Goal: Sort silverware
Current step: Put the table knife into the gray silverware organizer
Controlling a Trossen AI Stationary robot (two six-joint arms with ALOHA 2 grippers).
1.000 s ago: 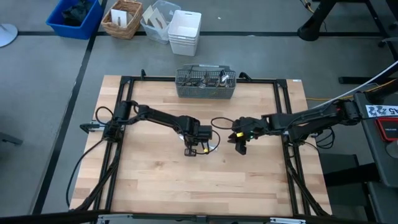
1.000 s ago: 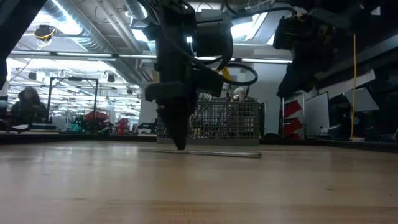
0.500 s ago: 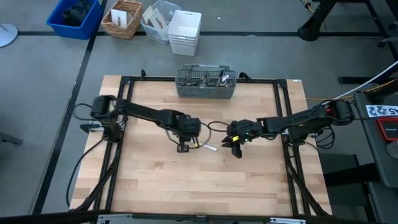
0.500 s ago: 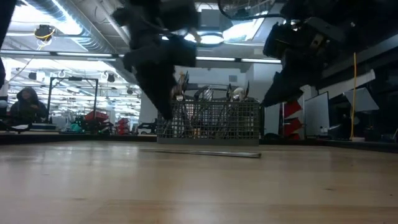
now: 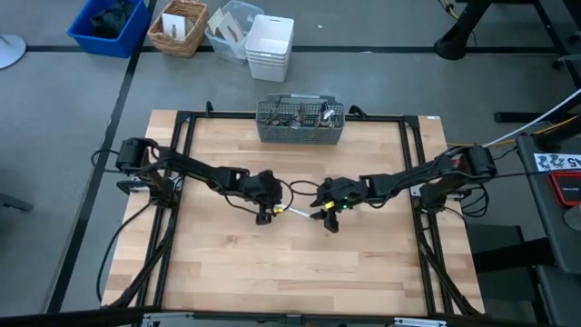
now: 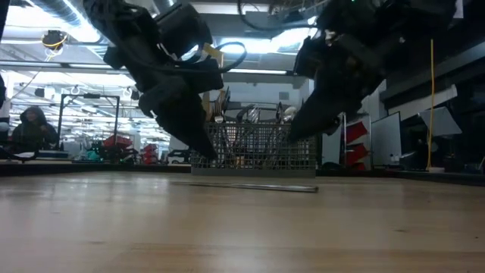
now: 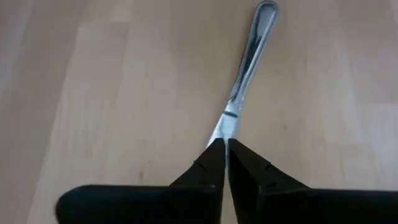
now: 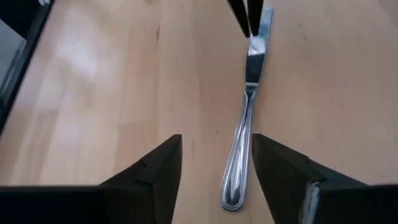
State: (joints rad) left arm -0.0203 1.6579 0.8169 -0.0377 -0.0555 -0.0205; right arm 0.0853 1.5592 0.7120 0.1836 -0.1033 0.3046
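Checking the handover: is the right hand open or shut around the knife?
Open: in the right wrist view its fingers stand apart either side of the knife handle.

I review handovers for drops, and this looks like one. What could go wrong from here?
The left gripper holds nothing and the shiny silver table knife lies loose on the table, so it might pivot or slip when gripped. The open right gripper is still above the handle; if it closes off-centre, it may knock the knife aside. The two grippers are near each other and could collide.

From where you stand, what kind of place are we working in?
Probably a robotics lab or workshop: a framed wooden table on a bare grey floor, storage bins beside it, exposed ceiling ducts, and a person at benches behind.
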